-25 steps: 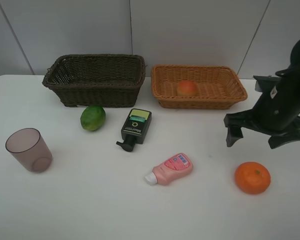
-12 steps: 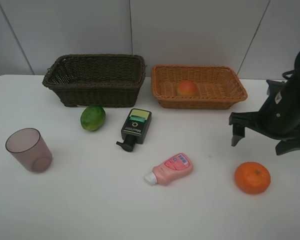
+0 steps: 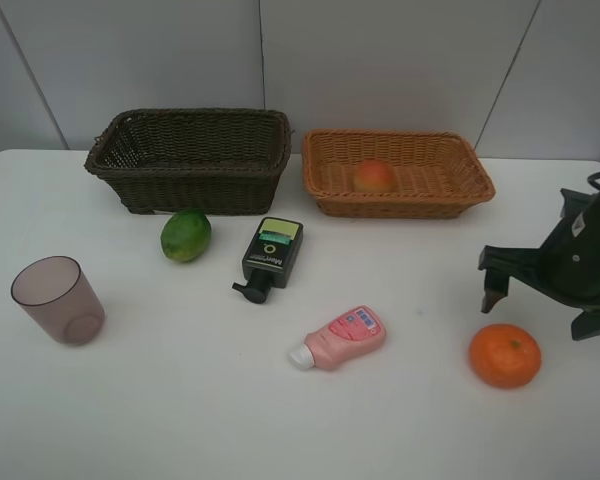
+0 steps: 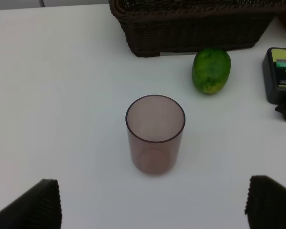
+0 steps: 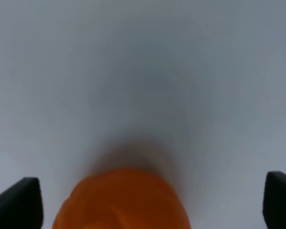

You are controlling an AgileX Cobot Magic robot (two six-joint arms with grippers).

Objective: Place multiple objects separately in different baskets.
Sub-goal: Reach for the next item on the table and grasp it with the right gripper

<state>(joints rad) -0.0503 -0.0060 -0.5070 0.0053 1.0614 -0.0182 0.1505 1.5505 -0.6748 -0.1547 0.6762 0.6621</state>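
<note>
A peach lies in the light tan basket; the dark brown basket beside it holds nothing I can see. On the table lie a lime, a black pump bottle, a pink bottle, an upright purple cup and an orange. My right gripper hangs open just behind and above the orange, its fingers wide apart. My left gripper is open, with the cup ahead of it, the lime and dark basket beyond.
A grey panelled wall rises right behind the baskets. The white table runs bare along its front edge. The pump bottle lies at the edge of the left wrist view.
My right gripper has moved right and toward the table's front, coming down close to the orange. Nothing else has shifted.
</note>
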